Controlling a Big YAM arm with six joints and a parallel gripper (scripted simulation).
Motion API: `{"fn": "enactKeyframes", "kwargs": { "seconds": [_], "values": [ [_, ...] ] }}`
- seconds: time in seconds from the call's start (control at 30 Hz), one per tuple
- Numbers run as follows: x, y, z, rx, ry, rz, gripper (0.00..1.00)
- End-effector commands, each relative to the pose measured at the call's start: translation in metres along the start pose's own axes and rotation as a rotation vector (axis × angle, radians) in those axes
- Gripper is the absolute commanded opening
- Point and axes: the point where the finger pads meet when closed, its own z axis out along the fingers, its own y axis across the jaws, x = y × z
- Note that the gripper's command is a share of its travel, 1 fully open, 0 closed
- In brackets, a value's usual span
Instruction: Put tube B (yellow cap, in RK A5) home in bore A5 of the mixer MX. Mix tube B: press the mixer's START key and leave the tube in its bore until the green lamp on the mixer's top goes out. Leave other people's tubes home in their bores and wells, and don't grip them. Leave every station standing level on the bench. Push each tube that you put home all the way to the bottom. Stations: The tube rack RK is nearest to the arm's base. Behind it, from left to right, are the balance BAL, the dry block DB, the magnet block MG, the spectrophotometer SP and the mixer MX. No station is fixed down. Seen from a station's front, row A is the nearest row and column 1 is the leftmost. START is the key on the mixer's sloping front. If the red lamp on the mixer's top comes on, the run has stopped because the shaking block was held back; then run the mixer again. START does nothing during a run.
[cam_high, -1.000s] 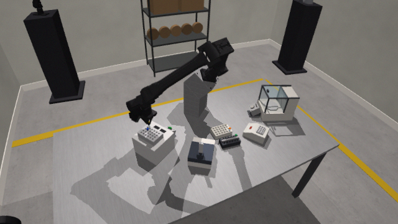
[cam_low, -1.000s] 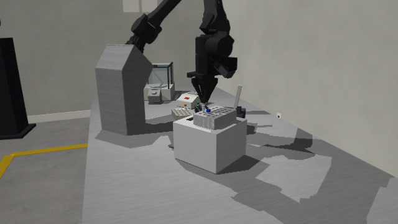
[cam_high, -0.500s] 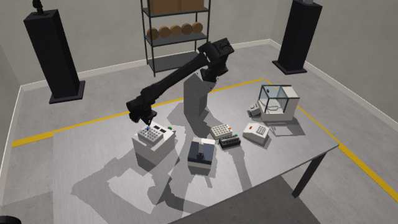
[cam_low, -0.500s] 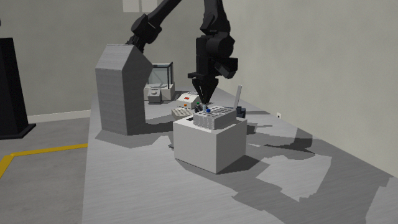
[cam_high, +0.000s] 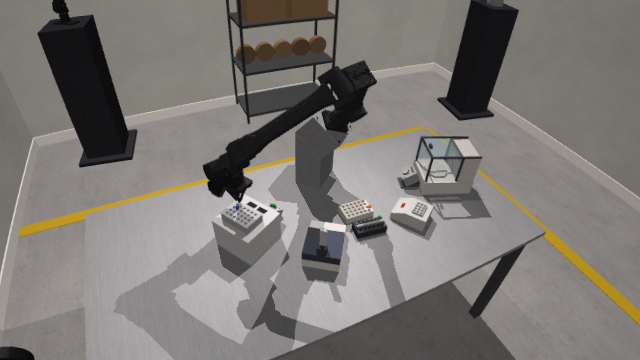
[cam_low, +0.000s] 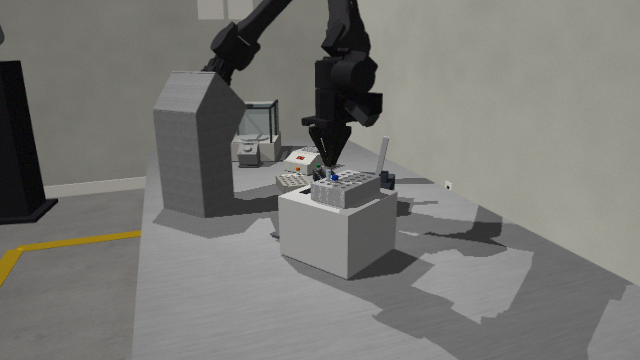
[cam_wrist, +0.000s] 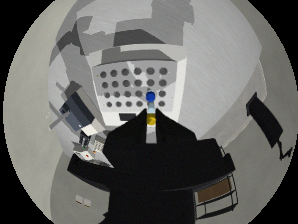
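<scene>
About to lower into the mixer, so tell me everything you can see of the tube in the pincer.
Tube B is a slim, pale, plastic-looking tube with a yellow cap, clamped upright between the dark fingers of the pincer. Only the cap and a short stretch of its body show; the rest is hidden. It hangs over the near edge of the mixer's grey bore block, beside a blue-capped tube already seated there. Whether its tip has entered a bore cannot be told.

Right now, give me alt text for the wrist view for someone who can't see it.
The tool is shut on a yellow-capped tube, hanging over the near edge of the mixer's grey bore block. A blue-capped tube stands in a bore just ahead of it. Other stations lie small at the left.
</scene>
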Motion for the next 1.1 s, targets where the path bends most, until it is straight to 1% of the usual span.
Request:
{"fn": "enactKeyframes", "kwargs": {
  "seconds": [0.0,0.43,0.7,1.07],
  "values": [
    [-0.0017,0.0061,0.0056,0.001,-0.002,-0.003,0.09],
    [-0.0048,0.0108,-0.0008,0.004,-0.014,-0.013,0.09],
    [-0.0025,0.0109,0.0002,0.003,-0.008,-0.008,0.09],
    [-0.0027,0.0131,-0.002,0.004,-0.012,-0.011,0.09]
  ]
}}
